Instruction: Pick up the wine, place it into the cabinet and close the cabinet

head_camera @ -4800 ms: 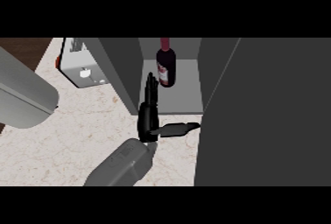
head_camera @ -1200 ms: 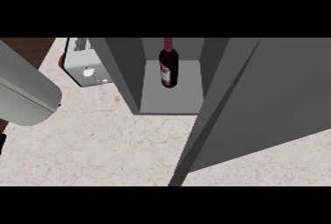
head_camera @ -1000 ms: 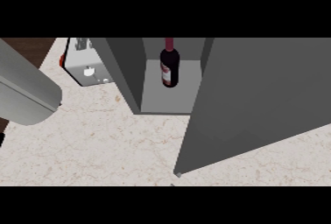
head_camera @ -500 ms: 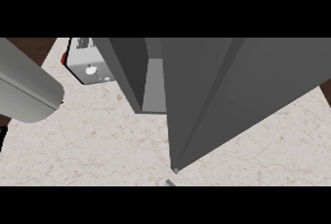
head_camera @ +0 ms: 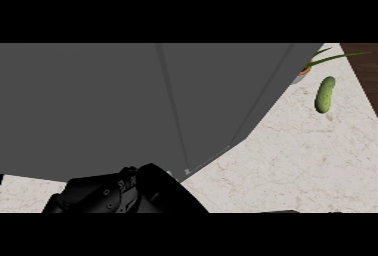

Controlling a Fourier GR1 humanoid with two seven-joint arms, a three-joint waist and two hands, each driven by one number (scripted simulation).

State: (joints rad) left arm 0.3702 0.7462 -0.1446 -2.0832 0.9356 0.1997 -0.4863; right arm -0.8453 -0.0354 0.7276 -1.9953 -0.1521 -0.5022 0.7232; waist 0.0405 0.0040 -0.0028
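Can't spot the wine anywhere, hidden behind the grey cabinet (head_camera: 111, 105) doors, which look partly open and fill most of the view. Black hand (head_camera: 122, 192) at the bottom edge, left of centre, right up against the cabinet's bottom corner; can't tell how the fingers sit. Off right on the counter (head_camera: 295, 160): cucumber (head_camera: 325, 94), plant (head_camera: 314, 65).
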